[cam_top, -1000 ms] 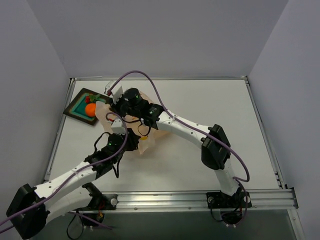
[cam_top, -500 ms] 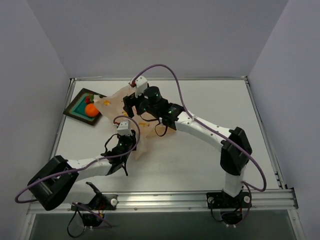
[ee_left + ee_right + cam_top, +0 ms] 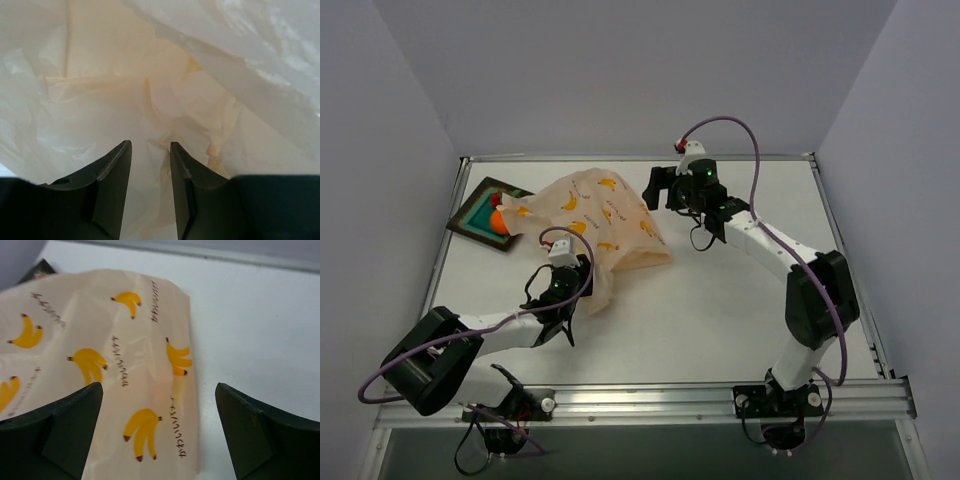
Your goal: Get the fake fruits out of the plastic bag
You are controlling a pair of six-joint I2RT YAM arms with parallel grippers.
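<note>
Already out: round orange plastic fruit (image 3: 501,222) and small red fruit (image 3: 496,200), in the dark-rimmed teal tray (image 3: 470,209). Banana-printed peach plastic bag (image 3: 610,225) lies slack alongside, contents hidden. Left gripper (image 3: 150,145) narrowed against its film, grip unclear; right gripper (image 3: 159,392) gapes, empty.

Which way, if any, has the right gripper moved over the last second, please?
Yes. The right gripper has swung right, off the bag and farther from the tray.
</note>
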